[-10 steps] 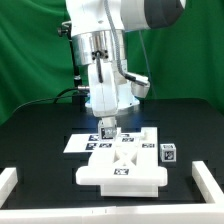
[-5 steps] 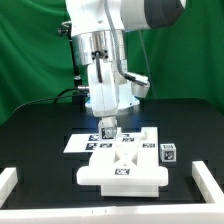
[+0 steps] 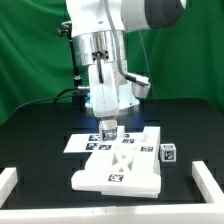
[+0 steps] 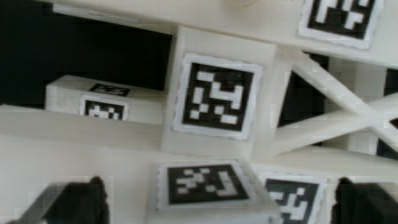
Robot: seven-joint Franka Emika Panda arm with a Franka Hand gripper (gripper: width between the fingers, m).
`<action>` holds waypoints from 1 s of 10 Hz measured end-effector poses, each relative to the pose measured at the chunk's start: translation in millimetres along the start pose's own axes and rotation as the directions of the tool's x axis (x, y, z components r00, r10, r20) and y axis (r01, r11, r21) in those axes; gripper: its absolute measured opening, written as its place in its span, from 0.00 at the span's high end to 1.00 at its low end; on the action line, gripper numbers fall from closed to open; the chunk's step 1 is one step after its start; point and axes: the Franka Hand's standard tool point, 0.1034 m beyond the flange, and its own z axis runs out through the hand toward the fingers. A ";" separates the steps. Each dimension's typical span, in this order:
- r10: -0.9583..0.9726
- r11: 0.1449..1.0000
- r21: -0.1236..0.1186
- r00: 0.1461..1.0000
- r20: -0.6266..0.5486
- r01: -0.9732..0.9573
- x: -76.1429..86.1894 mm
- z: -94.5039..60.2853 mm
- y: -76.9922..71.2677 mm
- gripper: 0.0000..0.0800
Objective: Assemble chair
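Note:
The chair, a white flat part with an X-shaped brace and square tags, lies on the black table, turned slightly askew. My gripper stands at its far edge. In the wrist view the dark fingers sit on either side of a small white tagged cube. The gripper is open. A small white cube with a tag lies apart, on the exterior view's right, and another tagged block shows in the wrist view.
The marker board lies flat behind the chair part, on the exterior view's left. White border rails sit at the table's front left and front right. A green curtain hangs behind.
The chair part has turned and shifted a little toward the exterior view's left; its front edge now sits askew. The arm has barely moved.

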 end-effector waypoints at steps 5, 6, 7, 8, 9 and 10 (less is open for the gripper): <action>-0.016 1.000 -0.014 0.999 0.041 0.017 -16.5 -17.6 0.0 0.19; -0.021 1.000 -0.021 0.997 0.076 0.022 -27.4 -36.7 0.8 0.19; -0.029 0.999 -0.024 0.996 0.080 0.031 -33.6 -42.1 2.5 0.19; -0.033 0.999 -0.028 0.997 0.077 0.035 -31.9 -37.2 3.7 0.19; -0.033 0.999 -0.030 0.997 0.076 0.035 -31.8 -35.9 4.1 0.19; -0.034 0.999 -0.030 0.997 0.076 0.037 -32.4 -35.8 4.2 0.19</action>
